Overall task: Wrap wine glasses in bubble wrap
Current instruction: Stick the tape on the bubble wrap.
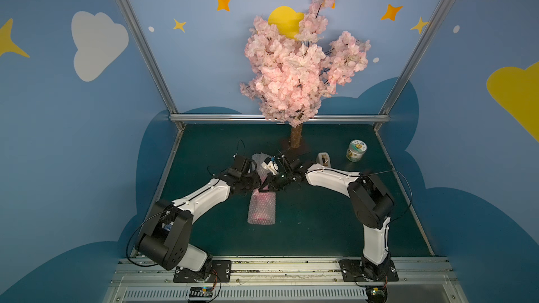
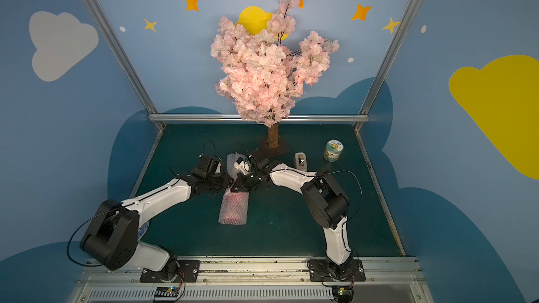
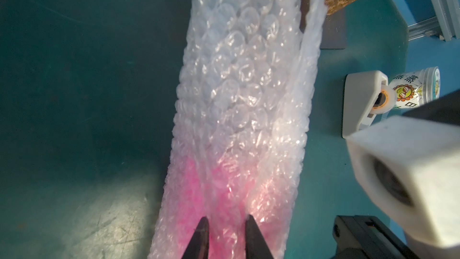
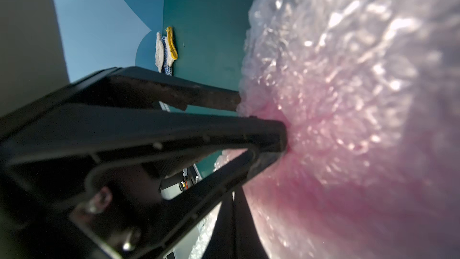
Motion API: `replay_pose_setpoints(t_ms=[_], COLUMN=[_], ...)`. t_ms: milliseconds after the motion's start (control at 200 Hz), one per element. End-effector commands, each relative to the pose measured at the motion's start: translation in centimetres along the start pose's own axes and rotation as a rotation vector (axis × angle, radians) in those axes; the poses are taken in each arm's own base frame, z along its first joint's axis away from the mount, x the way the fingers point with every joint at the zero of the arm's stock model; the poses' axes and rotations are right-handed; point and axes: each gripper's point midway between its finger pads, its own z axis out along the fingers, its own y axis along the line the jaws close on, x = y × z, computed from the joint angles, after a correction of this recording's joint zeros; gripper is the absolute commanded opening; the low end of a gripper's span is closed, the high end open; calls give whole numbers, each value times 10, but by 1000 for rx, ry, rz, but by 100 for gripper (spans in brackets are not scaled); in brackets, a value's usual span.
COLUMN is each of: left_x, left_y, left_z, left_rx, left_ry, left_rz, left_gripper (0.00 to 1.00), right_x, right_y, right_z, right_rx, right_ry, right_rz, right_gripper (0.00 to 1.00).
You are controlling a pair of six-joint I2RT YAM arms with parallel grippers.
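Plainly the bubble wrap (image 1: 261, 208) lies as a long roll on the counter (image 1: 320, 228), with the pink goblet (image 3: 196, 195) showing through its near half. The left gripper (image 3: 226, 222) has its fingers narrow, nipping a ridge of film on top of the roll. The right gripper (image 4: 282, 132) is closed tight, its tip dug into the wrap over the pink, though I cannot tell whether any film is caught in it. No tape shows on the roll, so I judge that a release by either gripper could let it spring open. A hard pull could tear bubbles or drag the goblet along. The two wrists sit nearly touching, so a knock is likely. The roll's empty far end stops short of the blossom tree's base (image 3: 333, 33). The tape dispenser (image 1: 323, 160) and jar (image 1: 356, 150) stand beyond the right arm.
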Motion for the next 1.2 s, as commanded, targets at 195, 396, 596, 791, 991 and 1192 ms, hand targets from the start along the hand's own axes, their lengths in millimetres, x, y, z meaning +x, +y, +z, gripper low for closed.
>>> replay_pose_setpoints(t_ms=[195,396,596,791,991,1192], left_x=[10,8,10,10,11,10], left_y=[2,0,2,6,6,1], left_z=[-5,-6,-4,-5,-5,-9], left_rx=[8,28,23,7,7,24], left_ry=[30,28,35,29,35,40], left_rz=[-18,-34,-35,-53,-76,-87], left_gripper=[25,24,24,23,23,23], right_x=[-4,0,-2,1,0,-2], right_y=[6,-5,-3,17,28,30], right_z=[-1,7,3,-16,-19,-3], right_rx=[-19,-10,-14,-45,-71,-58], right_ry=[-23,-14,-32,-90,-160,-162], right_rz=[-8,9,4,-12,-10,1], right_gripper=[0,0,1,2,3,3])
